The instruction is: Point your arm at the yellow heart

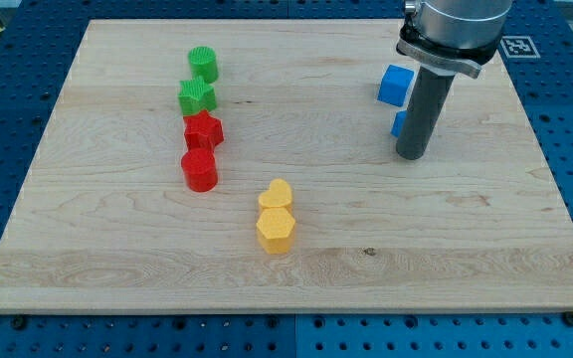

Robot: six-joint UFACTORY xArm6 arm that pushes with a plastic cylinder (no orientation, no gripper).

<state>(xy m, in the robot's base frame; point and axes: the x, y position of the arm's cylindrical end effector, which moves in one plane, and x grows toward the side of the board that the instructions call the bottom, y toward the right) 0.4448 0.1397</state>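
Observation:
The yellow heart (277, 194) lies near the middle of the wooden board (117, 259), touching a yellow hexagon (276, 229) just below it. My tip (412, 156) rests on the board at the view's upper right, well to the right of and a little above the heart. A blue cube (395, 86) sits just up-left of the rod, and a second blue block (399, 123) is mostly hidden behind the rod.
A column of blocks stands at the view's left: a green cylinder (203, 65), a green star (197, 97), a red star (204, 130) and a red cylinder (199, 170). A blue perforated table surrounds the board.

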